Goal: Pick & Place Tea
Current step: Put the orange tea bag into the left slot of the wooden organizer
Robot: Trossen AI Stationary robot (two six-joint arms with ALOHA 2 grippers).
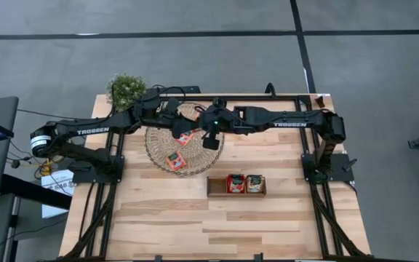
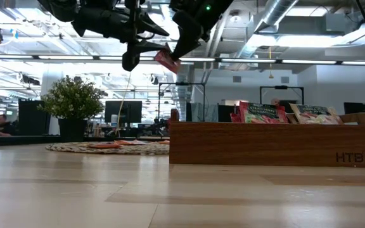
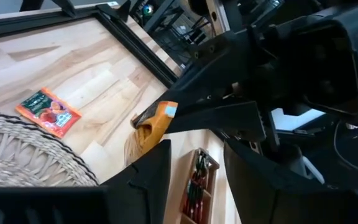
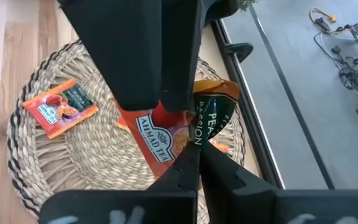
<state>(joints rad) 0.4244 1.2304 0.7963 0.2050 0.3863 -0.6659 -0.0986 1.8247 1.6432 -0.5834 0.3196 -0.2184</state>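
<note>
My right gripper hangs above the round woven mat, shut on a red tea sachet that is creased over. My left gripper is open and faces it from the table's left. Its fingers stand a little apart from the sachet. Another red sachet lies flat on the mat, and the right wrist view shows it too. The brown wooden tray near the table's middle has sachets standing in two of its compartments. My right gripper pinches the sachet's edge between its two fingers. It reaches in from the table's right and slants down. The sachet is lifted clear above the mat. It sticks out beyond the fingertips, tilted and bent, with a dark green flap folded up.
A potted plant stands at the table's far left corner. The tray stands to the right of the mat and nearer the table's front edge. Bare wood lies along the table's near side.
</note>
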